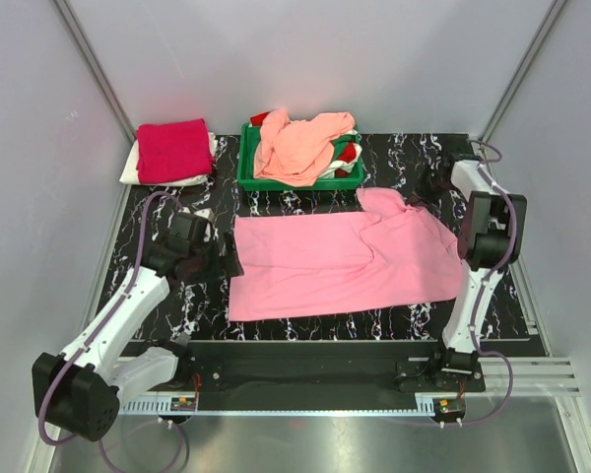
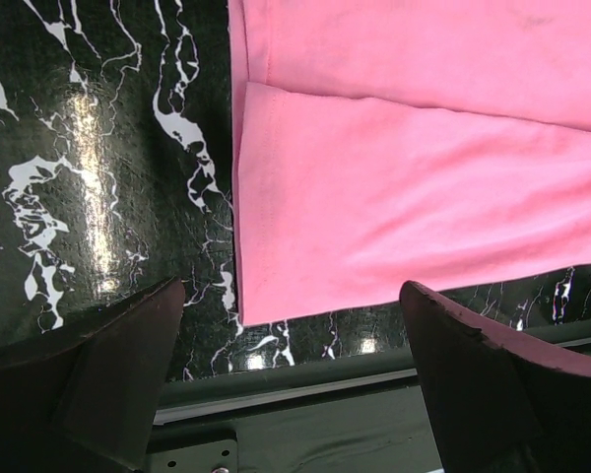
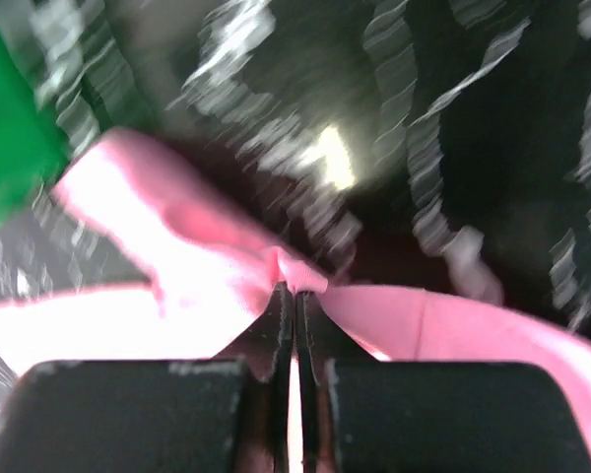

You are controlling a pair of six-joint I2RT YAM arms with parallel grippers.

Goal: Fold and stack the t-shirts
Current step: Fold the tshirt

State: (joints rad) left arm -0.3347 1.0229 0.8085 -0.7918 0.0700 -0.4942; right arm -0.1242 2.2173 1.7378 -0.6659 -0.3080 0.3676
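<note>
Across the middle of the desk we see the pink t-shirt spread nearly flat on the black, white-veined surface. Its long side runs left to right, and one layer lies over another along a line through its left half. Its far right corner rises in a peak towards the right claw.

From the right wrist view, which is blurred, we can tell that this claw has its fingers pressed together on a small pucker of the pink cloth. The fabric falls away to both sides of the pinch.

The left claw sits just beside the shirt's left edge, about halfway along it. Its fingers are spread wide and hold nothing. In the left wrist view we see the shirt's corner lying flat on the desk between them, apart from both fingers.

At the far side stands the green tray, just beyond the shirt's far edge. A crumpled peach t-shirt is heaped in it, with bits of red and white cloth showing around it.

To the left of the tray, at the far left corner of the desk, we find a folded crimson t-shirt. It lies on top of a white t-shirt, whose edge shows at the sides.
</note>
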